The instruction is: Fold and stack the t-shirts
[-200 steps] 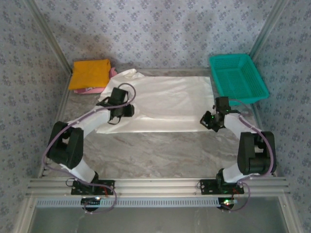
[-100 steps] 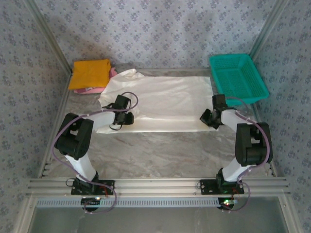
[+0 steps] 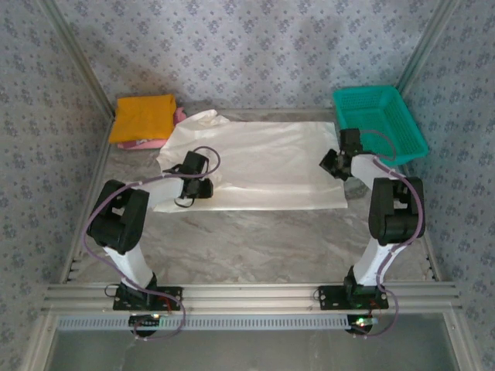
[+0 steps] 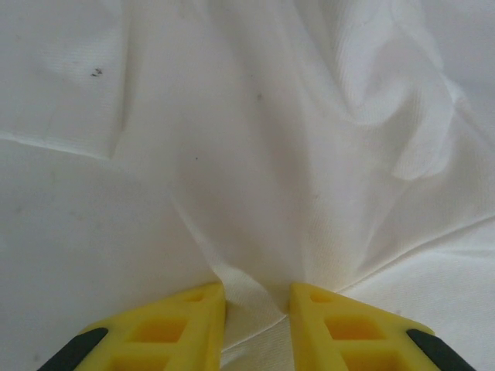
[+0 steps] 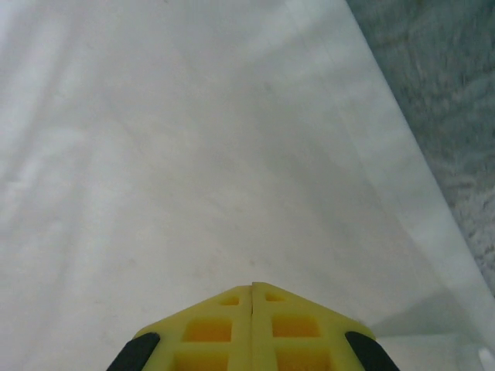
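The left gripper (image 4: 257, 300) is narrow, with a tuck of the white t-shirt (image 3: 263, 162) not yet pinched between its yellow fingers (image 4: 166, 332); creases run out from there. The right gripper (image 5: 253, 291) is fully closed at the shirt's right edge. I cannot tell whether a layer sits between its tips. The shirt lies spread across the middle of the table (image 3: 255, 239). The cloth looks thin, light and limp, so I judge it best taken at hems or corners. Farther back, a folded orange shirt (image 3: 143, 117) hides most of a pink one (image 3: 147, 144), and a teal basket (image 3: 370, 90) stands far right.

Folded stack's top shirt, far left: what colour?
Orange. The top shirt shows best from the top external camera.
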